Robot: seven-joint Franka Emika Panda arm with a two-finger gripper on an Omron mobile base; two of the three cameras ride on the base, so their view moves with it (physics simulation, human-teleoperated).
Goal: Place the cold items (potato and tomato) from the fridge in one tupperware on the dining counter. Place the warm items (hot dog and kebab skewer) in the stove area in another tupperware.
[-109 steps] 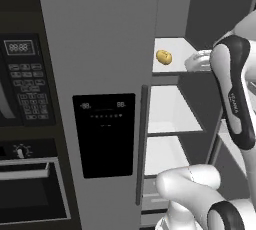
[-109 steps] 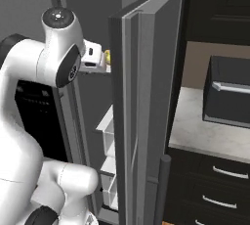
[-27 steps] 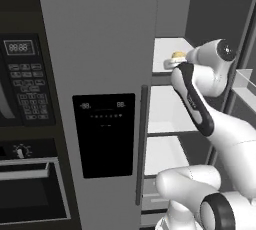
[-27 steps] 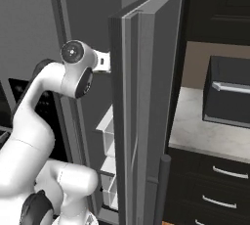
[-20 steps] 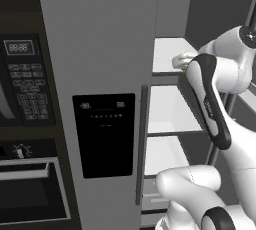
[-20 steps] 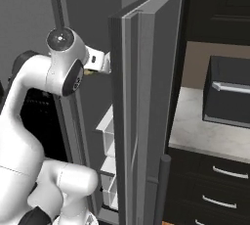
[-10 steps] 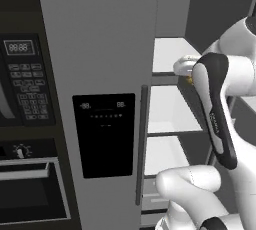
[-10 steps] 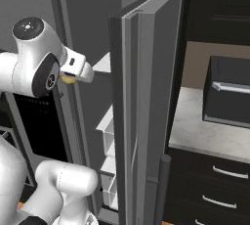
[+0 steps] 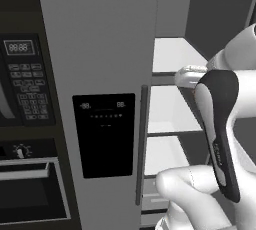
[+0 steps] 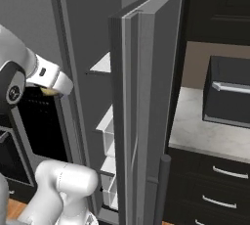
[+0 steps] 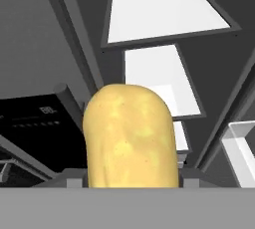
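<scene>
1. The potato (image 11: 130,138) sat upright between the fingers (image 11: 130,180), which were partly closed on it.
2. It could slip; the rounded skin offered little purchase during transport.

Arm was folded up tall from the base, dark-padded forearm near vertical in the left base view, elbow high at the right edge. Wrist was bent over, hand roughly level. Tool (image 10: 51,91) sat at the end of the white wrist in the right base view, clamped on the potato (image 11: 130,138), which stood upright between the finger tips in the hand view.
</scene>
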